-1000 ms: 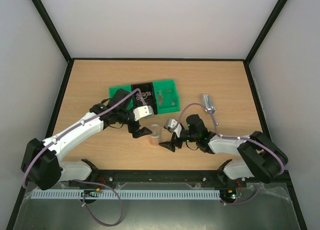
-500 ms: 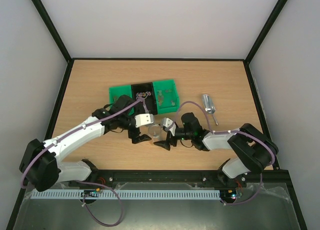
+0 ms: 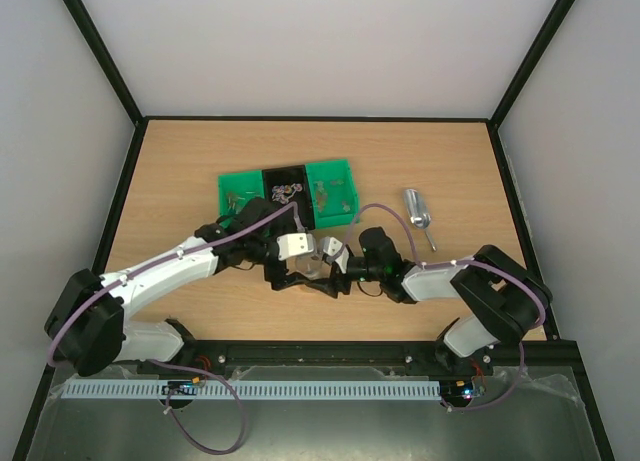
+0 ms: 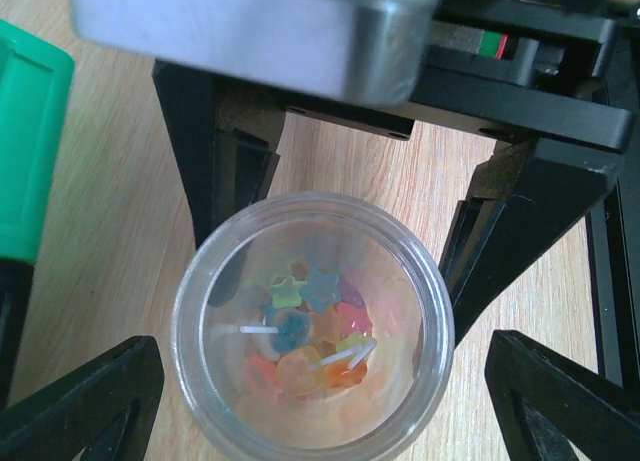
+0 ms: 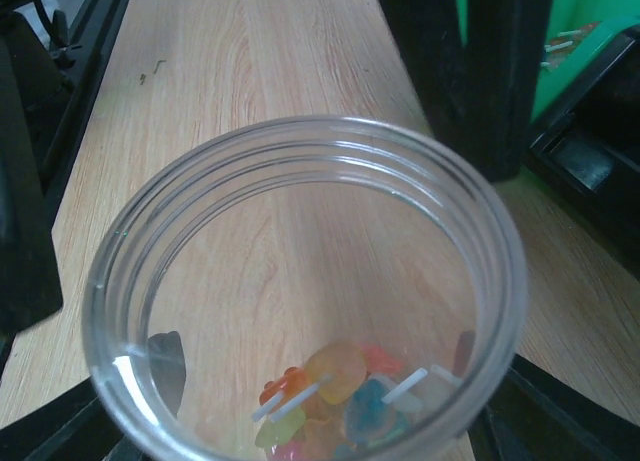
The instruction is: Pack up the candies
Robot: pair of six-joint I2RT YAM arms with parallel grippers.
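Observation:
A clear plastic cup (image 3: 314,266) stands on the table between my two grippers. Several small candies (image 4: 310,331) in orange, blue, green and pink, some on white sticks, lie in its bottom; they also show in the right wrist view (image 5: 350,391). My left gripper (image 3: 298,275) is open, its fingertips (image 4: 90,411) wide on either side of the cup (image 4: 312,206) and not touching it. My right gripper (image 3: 330,271) reaches in from the other side, and its fingers (image 4: 235,181) stand against the cup's walls (image 5: 300,131). More candies (image 3: 322,193) lie in the green tray.
The green tray (image 3: 340,169), with a black middle compartment, lies just beyond the grippers. A metal scoop (image 3: 418,213) lies on the table to the right. White walls edge the table on the left, right and back.
Both grippers have closed in on the cup. The right gripper slid left up to it, and the left gripper moved right and towards the front. The cup has stayed put.

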